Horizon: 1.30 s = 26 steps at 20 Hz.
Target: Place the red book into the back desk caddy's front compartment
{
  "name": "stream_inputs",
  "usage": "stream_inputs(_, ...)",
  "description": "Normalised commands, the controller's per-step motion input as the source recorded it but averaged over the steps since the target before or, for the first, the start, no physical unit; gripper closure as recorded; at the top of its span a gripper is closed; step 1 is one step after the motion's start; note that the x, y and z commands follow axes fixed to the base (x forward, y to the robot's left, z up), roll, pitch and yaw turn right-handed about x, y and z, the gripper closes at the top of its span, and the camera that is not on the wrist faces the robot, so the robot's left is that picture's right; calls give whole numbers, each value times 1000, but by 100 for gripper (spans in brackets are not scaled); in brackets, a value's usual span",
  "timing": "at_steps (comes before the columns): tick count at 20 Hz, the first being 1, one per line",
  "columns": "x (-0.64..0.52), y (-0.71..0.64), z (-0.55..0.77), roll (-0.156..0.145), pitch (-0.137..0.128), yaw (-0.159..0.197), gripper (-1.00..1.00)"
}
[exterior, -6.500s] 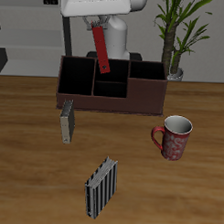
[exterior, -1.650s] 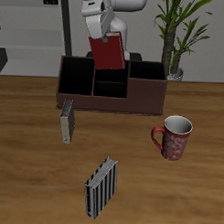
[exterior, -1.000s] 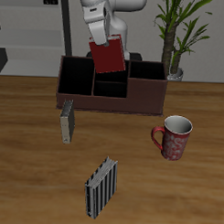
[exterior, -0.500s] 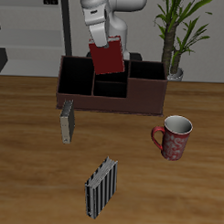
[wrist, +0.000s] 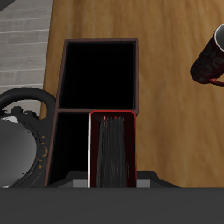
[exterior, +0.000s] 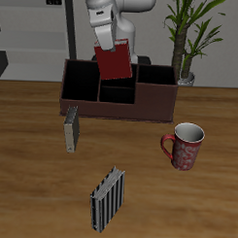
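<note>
End effector (exterior: 110,43) is pinching the flat, plain-covered red book (exterior: 115,62), tilted, hanging over the boxy back desk caddy (exterior: 151,101), above its black-lined middle cells.

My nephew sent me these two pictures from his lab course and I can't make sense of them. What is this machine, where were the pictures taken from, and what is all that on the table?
These are simulator renders, not photos. The white machine is a robot arm, and its two-finger gripper holds a red book above a long dark box, the desk caddy. The exterior view faces the robot from the front and above. The wrist view is the gripper's own: it looks down along the red book's page edges into the caddy's black cells. On the wooden table also stand a thin grey book, a striped book nearer the front edge and a red patterned mug. A potted plant stands behind the caddy.
</note>
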Motion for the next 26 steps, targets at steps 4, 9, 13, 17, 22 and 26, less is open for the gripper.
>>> stream_inputs(4, 0, -68, 7, -3, -4, 8, 100)
stream_inputs(9, 40, -64, 9, -15, -5, -25, 100)
stream_inputs(13, -65, 14, -53, 0, 2, -7, 100)
stream_inputs(17, 10, -10, -73, 0, 12, -7, 100)
stream_inputs(22, 65, -58, -123, -12, 10, -24, 100)
stream_inputs(26, 32, -29, -191, 1, 23, -5, 100)
